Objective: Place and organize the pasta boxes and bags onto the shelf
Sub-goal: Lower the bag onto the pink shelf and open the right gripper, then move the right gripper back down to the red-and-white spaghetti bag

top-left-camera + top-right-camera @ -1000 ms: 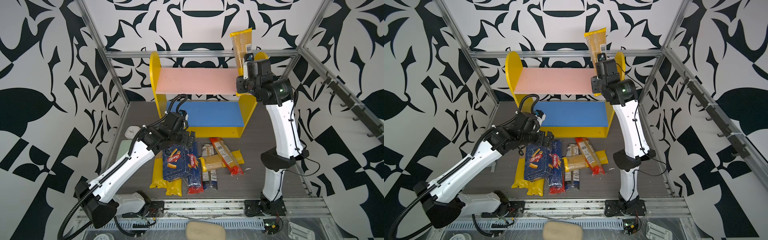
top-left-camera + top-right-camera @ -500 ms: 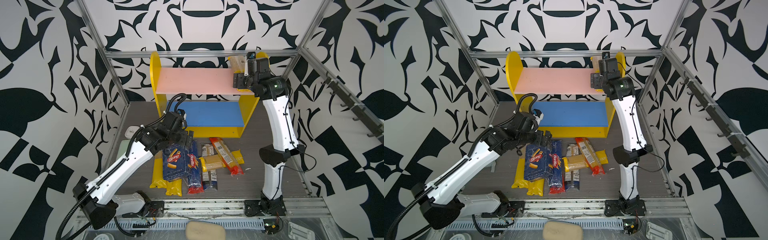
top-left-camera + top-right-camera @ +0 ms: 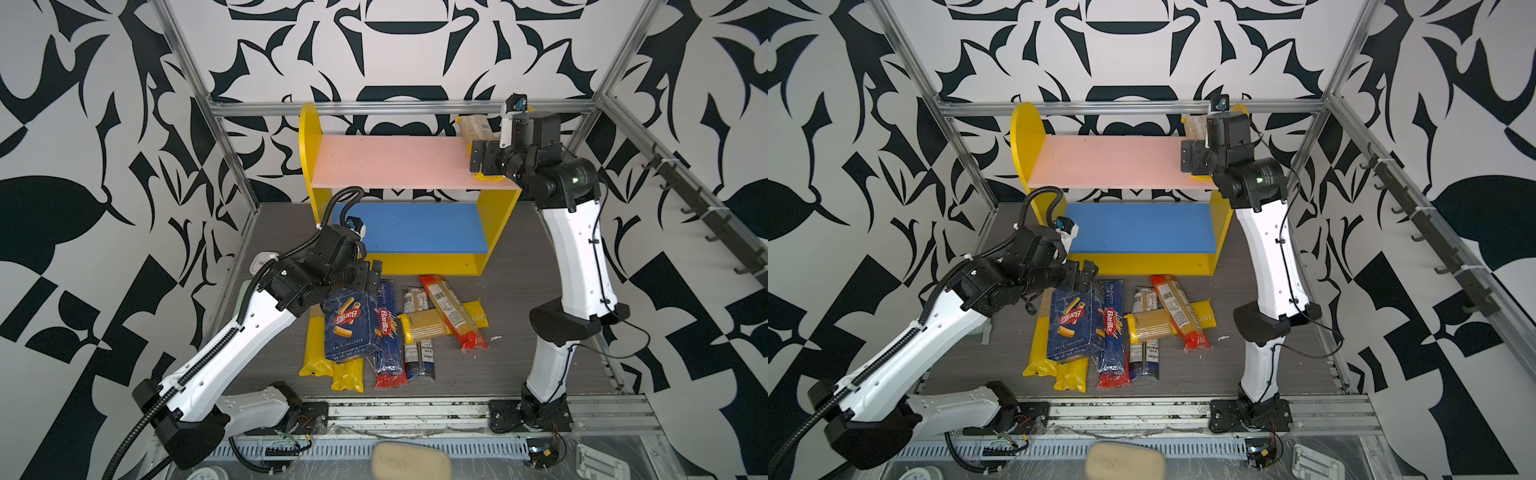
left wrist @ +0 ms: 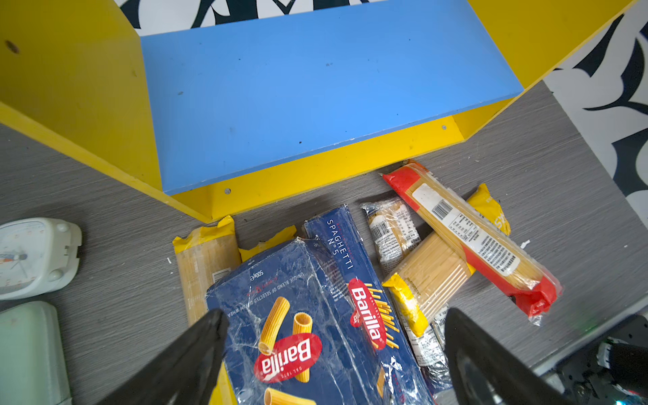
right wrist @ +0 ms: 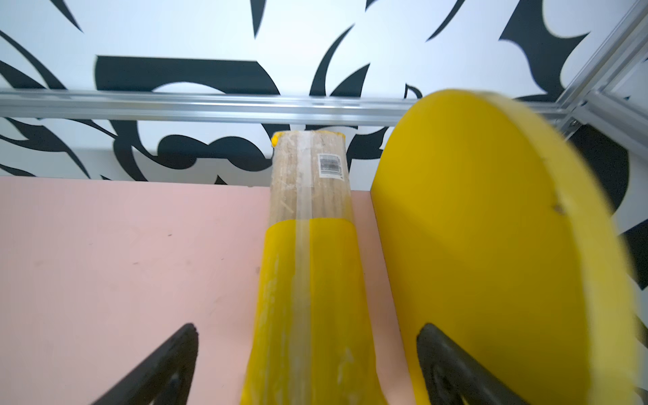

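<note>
In both top views my right gripper (image 3: 484, 156) (image 3: 1196, 156) is open at the right end of the shelf's pink upper board (image 3: 395, 162). A yellow-ended spaghetti bag (image 3: 473, 126) (image 5: 308, 245) lies on that board between the spread fingers, released, beside the yellow side panel (image 5: 491, 245). My left gripper (image 3: 370, 276) (image 4: 333, 315) hangs open over the far end of the wrapped Barilla rigatoni block (image 3: 351, 324) (image 4: 291, 333). The narrow Barilla spaghetti box (image 4: 354, 280), a red-ended bag (image 4: 473, 238) and several other bags lie in a heap on the floor. The blue lower board (image 3: 415, 226) is bare.
A white clock-like timer (image 4: 31, 256) and a pale green case (image 4: 28, 350) sit left of the heap. A beige pad (image 3: 409, 459) lies at the front edge. Two yellow bags (image 3: 316, 357) are partly under the rigatoni block.
The right gripper brought the upright yellow bag down flat onto the pink board and opened off it. The left gripper shifted slightly over the rigatoni block.
</note>
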Controlling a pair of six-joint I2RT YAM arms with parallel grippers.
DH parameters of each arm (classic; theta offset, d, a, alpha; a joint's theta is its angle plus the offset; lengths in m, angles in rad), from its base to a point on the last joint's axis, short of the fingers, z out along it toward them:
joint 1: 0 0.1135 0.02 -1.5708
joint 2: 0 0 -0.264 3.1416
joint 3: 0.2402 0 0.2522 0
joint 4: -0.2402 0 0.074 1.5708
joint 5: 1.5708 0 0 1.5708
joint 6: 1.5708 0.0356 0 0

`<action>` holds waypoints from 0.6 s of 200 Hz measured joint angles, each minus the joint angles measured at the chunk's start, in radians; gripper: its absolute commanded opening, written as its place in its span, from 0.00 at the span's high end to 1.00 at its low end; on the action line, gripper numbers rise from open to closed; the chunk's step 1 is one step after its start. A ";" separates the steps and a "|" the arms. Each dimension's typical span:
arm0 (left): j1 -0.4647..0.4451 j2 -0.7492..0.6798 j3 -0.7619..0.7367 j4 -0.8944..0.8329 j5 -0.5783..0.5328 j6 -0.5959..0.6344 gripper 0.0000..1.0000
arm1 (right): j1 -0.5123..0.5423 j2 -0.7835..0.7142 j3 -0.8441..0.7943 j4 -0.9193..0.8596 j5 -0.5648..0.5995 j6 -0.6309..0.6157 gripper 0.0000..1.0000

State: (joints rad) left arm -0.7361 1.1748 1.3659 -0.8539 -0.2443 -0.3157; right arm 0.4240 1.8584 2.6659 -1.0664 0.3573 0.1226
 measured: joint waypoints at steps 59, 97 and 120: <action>0.000 -0.106 -0.054 0.004 -0.009 -0.014 0.01 | 0.391 -0.382 -0.520 0.084 0.219 0.014 0.00; 0.000 -0.137 -0.122 0.009 0.019 -0.045 0.01 | 0.668 -0.594 -0.983 0.050 0.345 0.216 0.00; 0.000 -0.161 -0.180 0.020 0.046 -0.067 0.01 | 0.706 -0.665 -1.212 0.026 0.351 0.358 0.00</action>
State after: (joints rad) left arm -0.7361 1.0138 1.1862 -0.8337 -0.1986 -0.3824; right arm 1.1297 1.1938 1.4540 -1.0401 0.7078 0.4808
